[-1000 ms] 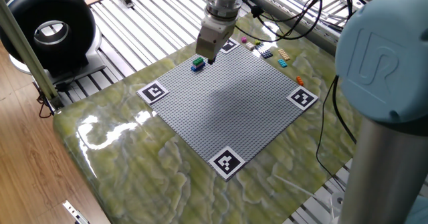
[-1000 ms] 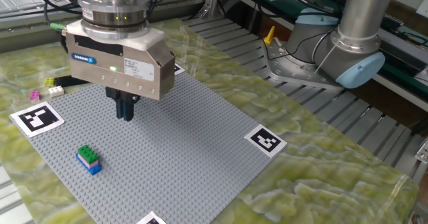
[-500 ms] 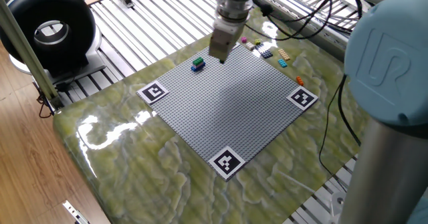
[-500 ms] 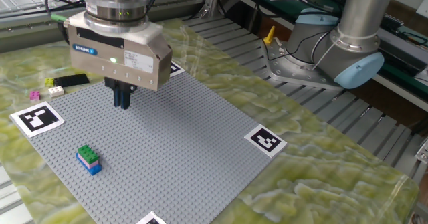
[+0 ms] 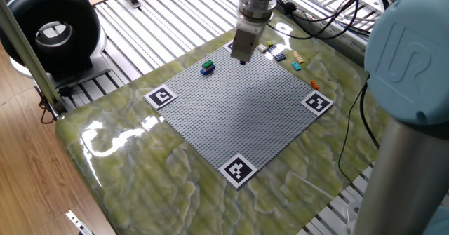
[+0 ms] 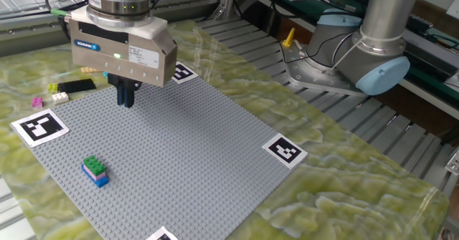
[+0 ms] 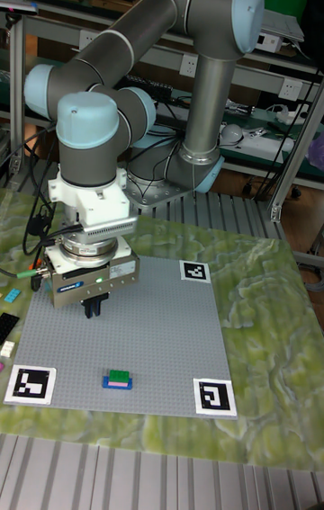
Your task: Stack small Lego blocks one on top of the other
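A small stack of Lego blocks point(image 6: 95, 170) stands on the grey baseplate point(image 6: 186, 147), green on top, pink in the middle, blue at the bottom; it also shows as the stack point(image 5: 208, 67) and the stack point(image 7: 118, 379). My gripper point(image 6: 126, 102) hangs above the plate, well away from the stack, its fingers shut together with nothing between them. It appears too as the gripper point(image 5: 242, 59) and the gripper point(image 7: 93, 310). Loose small blocks point(image 5: 280, 53) lie on the table just off the plate's edge, among them a pink block point(image 6: 37, 102) and a yellow block point(image 6: 54, 87).
Black-and-white marker tags point(image 6: 40, 126) sit at the baseplate's corners. A black piece point(image 6: 82, 85) lies beside the loose blocks. An orange block point(image 5: 315, 85) sits near another tag. The arm's base point(image 6: 373, 61) stands behind the table. Slatted metal rails point(image 5: 161, 24) surround the green marbled tabletop.
My gripper has moved away from the stack across the plate toward the loose blocks, staying shut. The stack has not moved.
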Controlling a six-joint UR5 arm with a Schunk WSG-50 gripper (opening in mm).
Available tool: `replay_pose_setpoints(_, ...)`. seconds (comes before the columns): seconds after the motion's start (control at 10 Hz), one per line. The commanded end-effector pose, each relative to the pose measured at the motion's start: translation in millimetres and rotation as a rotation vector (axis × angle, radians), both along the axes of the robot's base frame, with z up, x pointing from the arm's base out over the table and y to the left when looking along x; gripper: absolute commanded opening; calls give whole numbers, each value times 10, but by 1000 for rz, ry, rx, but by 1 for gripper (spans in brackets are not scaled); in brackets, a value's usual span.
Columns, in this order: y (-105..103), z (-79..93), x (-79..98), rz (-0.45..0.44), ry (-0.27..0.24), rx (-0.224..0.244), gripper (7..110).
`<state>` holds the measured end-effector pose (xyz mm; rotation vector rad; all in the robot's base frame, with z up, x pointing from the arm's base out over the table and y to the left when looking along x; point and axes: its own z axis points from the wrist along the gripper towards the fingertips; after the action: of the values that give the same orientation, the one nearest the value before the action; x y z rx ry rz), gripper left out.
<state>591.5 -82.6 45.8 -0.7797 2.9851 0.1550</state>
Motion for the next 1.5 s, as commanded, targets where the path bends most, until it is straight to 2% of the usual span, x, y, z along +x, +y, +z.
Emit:
replay_pose_setpoints(0.0, -98, -6, -49, -34, 19, -13, 7)
replay_pose_setpoints(0.1, -124, -8, -60, -54, 26, -24, 7)
replay_pose_setpoints(0.3, -67, -2, -17, -87, 13, 1, 7)
replay_pose_setpoints(0.4, 13, 10, 40, -90, -9, 34, 7)
replay_pose_setpoints(0.5, 9, 9, 40, -71, -11, 32, 7)
replay_pose_setpoints(0.7, -109, -7, -29, -62, 14, -17, 7)
replay_pose_setpoints(1.0, -280, -11, -135, -46, 36, -61, 7)
replay_pose_setpoints(1.4, -576, -52, -286, 6, 36, -74, 7)
